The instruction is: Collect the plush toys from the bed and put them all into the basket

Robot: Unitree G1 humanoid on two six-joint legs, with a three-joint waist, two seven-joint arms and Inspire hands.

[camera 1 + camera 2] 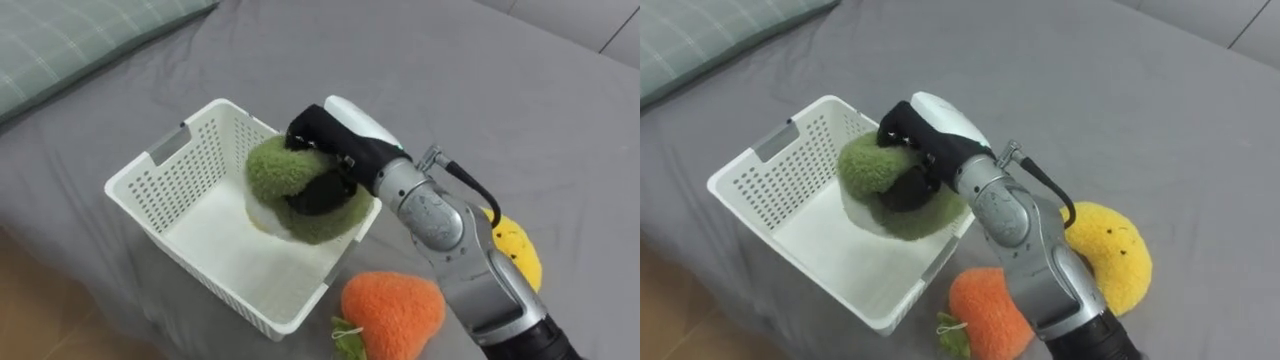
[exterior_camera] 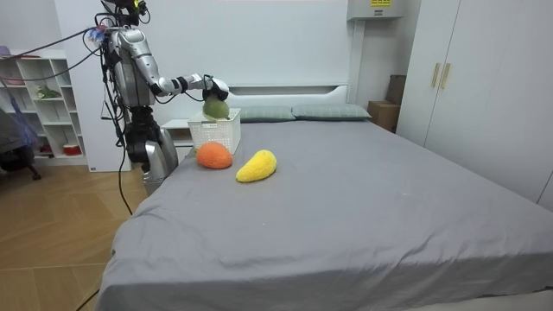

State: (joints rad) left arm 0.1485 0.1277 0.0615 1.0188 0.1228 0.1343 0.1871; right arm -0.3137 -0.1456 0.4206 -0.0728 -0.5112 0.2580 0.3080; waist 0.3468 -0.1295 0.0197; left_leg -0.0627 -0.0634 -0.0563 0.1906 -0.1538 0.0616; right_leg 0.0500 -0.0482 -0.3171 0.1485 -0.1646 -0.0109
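Note:
My right hand [image 1: 330, 135] is shut on a green plush toy [image 1: 275, 170] and holds it just over the white slatted basket [image 1: 150, 165], near the basket's right corner. The toy's lower part hangs inside the basket rim. An orange plush toy [image 1: 395, 310] with a green tuft lies on the grey bed beside the basket's near right corner. A yellow plush toy [image 1: 515, 250] lies further right, partly hidden behind my forearm. In the room view I stand at the bed's side near its head, arm stretched over the basket [image 2: 216, 136].
A green checked pillow [image 1: 70, 40] lies at the upper left, beyond the basket. The grey sheet [image 1: 520, 90] stretches open to the right and far side. The bed's edge and wooden floor [image 1: 40, 310] run along the lower left. White shelves [image 2: 39, 104] stand behind me.

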